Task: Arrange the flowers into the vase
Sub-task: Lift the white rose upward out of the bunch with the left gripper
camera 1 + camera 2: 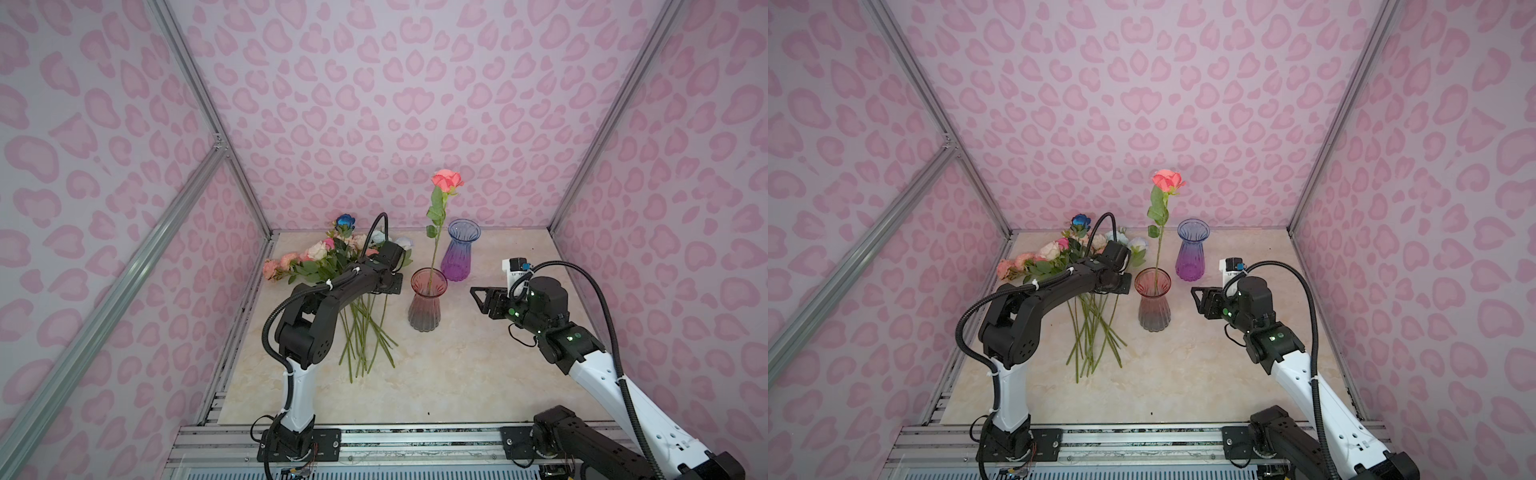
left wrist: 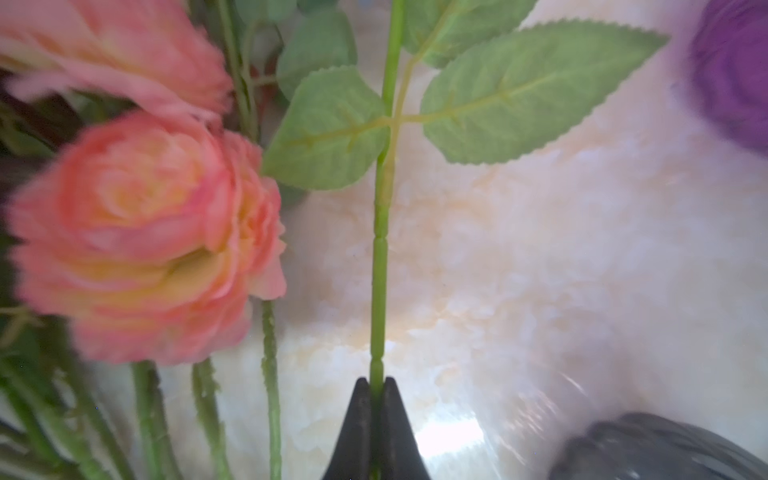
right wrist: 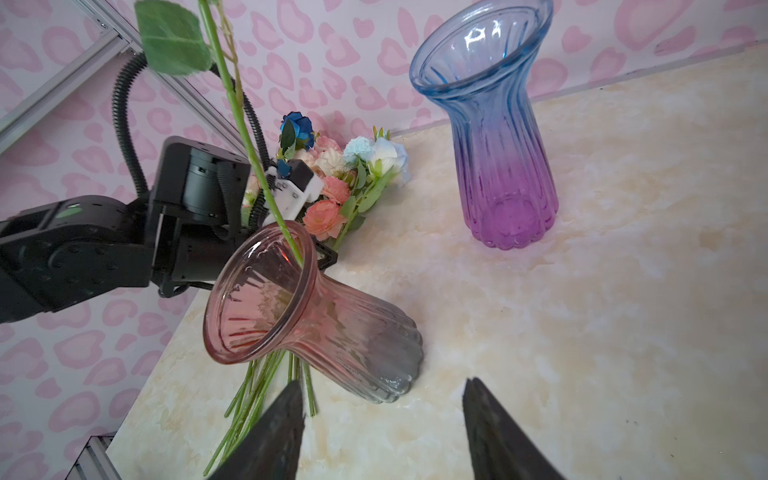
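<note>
Marble-look tabletop (image 1: 457,374) up front. Nearest on the right, the right gripper (image 3: 382,384) is held above it with its jaws apart and nothing between them, pointed toward the pink vase (image 1: 428,305).

Over on the left, bare stem ends (image 1: 365,340) are fanned out on the table. A bit further in, the left gripper (image 2: 377,380) is clamped tight on one thin green stem (image 2: 379,270), just below a pair of leaves (image 2: 519,91). Which bloom belongs to it can't be told.

Handling-wise, just a guess: these look fake, so they're probably very light, with wiry stems that can be bent but not crushed. The cloth petals are best left alone, and the bare stem below the leaves is where they should be grabbed. Snagging on neighbours is likely when one gets pulled out, and the glass vase could be tipped if it's bumped.

The flowers (image 1: 332,257) are laid in a loose heap just beside the pink vase, heads toward the back. Pink, peach, cream and pale blue heads can be seen, with one deep blue rose (image 1: 345,221) furthest back. One coral rose (image 1: 446,181) is already stood upright in the pink vase.

Behind that, a purple vase (image 1: 460,253) is left empty, and it's all boxed in by pink blotchy walls (image 1: 374,104).
</note>
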Robot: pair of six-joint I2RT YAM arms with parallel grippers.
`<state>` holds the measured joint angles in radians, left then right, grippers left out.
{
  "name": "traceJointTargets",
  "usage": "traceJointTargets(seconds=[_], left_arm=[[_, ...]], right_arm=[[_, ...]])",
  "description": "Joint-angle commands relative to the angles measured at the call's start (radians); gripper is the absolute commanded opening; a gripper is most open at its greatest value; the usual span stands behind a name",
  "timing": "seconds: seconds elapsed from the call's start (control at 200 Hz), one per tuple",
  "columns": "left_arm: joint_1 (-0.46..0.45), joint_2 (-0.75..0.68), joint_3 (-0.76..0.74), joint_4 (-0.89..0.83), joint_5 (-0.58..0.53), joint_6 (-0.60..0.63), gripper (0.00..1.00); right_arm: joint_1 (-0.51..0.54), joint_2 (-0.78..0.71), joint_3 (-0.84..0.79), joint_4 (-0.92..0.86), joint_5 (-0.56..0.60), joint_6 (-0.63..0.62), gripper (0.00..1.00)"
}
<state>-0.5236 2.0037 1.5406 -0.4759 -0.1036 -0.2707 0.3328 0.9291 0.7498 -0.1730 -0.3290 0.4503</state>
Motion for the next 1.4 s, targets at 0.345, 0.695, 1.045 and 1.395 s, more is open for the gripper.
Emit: traceJointTargets(seconds=[0.345, 0.695, 1.045, 1.395], left_arm=[[-0.001, -0.490, -0.094, 0.029, -0.140, -0.052, 0.03], [-0.033, -1.010, -0.466, 0.632, -0.173, -0.058, 0.03], [-0.031, -0.862, -0.408, 1.177, -0.038, -0.073, 0.03], [-0.046, -0.675, -0.257, 1.291, 0.019, -0.087, 0.03]], right_arm=[[0.000, -0.070, -0.015, 0.003, -0.009, 0.061, 0.63], [0.011, -0.054, -0.021, 0.048, -0.071, 0.092, 0.64], [0.013, -0.045, -0.024, 0.080, -0.085, 0.113, 0.64], [0.013, -0.071, -0.020, 0.041, -0.062, 0.082, 0.64]])
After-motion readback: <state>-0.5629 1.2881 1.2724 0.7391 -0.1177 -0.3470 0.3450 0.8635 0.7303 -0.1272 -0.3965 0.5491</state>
